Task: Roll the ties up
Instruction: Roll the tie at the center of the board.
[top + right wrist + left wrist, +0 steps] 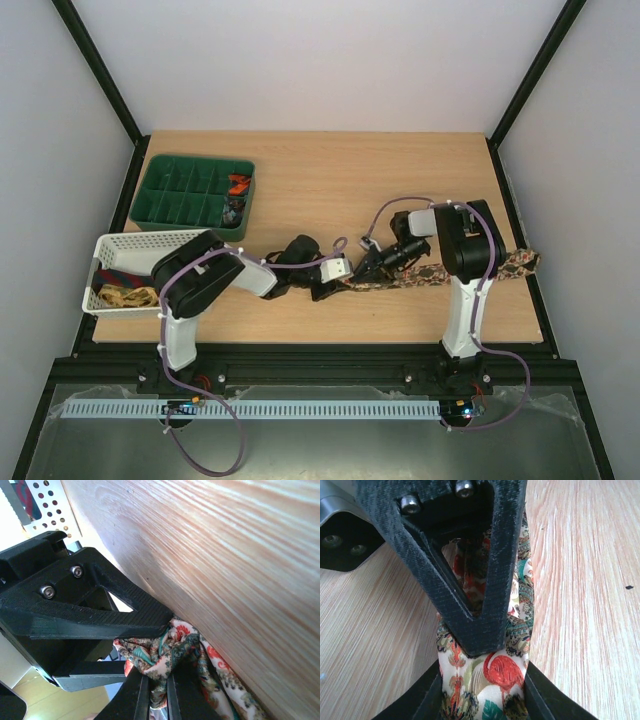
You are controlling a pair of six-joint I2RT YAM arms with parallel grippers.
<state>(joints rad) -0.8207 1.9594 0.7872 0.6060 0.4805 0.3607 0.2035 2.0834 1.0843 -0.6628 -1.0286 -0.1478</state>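
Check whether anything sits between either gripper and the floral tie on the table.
Nothing visible does. The left gripper and the right gripper each pinch the floral tie directly, close together, with fabric between their fingers. Only bare table lies around them.

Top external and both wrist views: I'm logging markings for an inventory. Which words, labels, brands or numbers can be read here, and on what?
None: no readable text in any of the three views.
The floral tie carries only a pattern with a red bird figure and no lettering.
The green tray and the white basket show no label.
Any marks on the arms are too small to read.
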